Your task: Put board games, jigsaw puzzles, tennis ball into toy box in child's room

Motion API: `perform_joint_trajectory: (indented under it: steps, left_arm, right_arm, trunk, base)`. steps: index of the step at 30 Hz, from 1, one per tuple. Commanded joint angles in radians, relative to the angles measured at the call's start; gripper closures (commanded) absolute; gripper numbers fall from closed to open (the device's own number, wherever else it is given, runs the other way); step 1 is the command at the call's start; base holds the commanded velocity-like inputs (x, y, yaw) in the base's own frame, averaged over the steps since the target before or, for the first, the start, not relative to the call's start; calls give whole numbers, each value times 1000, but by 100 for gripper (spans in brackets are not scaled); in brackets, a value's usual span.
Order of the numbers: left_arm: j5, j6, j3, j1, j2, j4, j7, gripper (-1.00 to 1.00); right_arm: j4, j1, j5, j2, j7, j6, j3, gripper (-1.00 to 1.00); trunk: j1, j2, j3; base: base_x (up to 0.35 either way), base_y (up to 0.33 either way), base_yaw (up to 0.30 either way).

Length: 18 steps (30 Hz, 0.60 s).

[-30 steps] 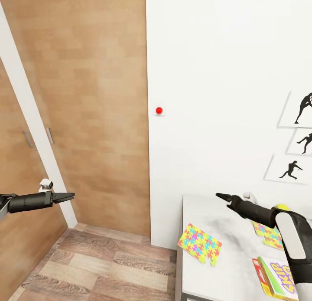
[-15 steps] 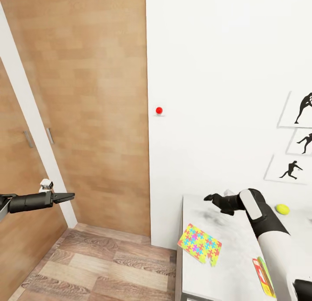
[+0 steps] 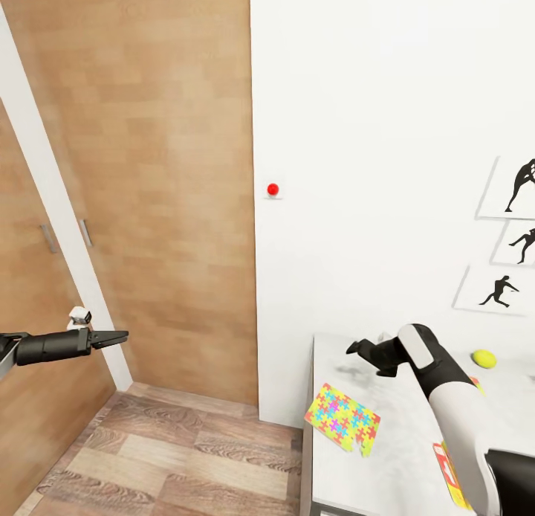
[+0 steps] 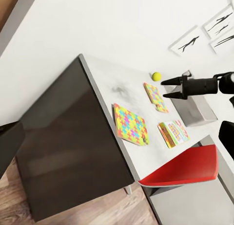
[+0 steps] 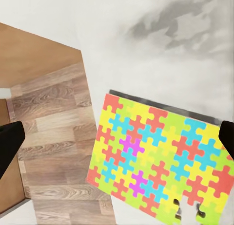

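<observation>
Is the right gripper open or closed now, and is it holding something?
Open and empty: the left wrist view shows the right gripper with jaws spread apart, nothing between them, above the table near the jigsaw puzzle.

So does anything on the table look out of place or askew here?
Yes: the near jigsaw puzzle lies skewed at the table's corner, one edge overhanging the wood floor, as the right wrist view shows. The open right gripper hovers above it. The tennis ball rests loose near the wall.

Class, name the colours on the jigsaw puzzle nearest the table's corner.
Yellow, pink, blue, green, orange pieces on the jigsaw puzzle; right wrist view.
</observation>
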Motion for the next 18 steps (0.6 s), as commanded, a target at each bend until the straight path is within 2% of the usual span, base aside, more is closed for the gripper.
perform_joint_trajectory:
  steps: [1,18]
  left_arm:
    - [6,10,-6,-1,1,0,-3,-100]
    - [6,10,-6,0,-1,0,-3,-100]
  right_arm:
    - [2,-1,-10,-1,-11,-1,-1,-100]
    - [18,-3,-10,-20,-18,-5,2,-100]
  trunk:
    - [1,-2,-1]
    - [1,-2,-1]
  base:
    - [0,0,0]
    - [0,0,0]
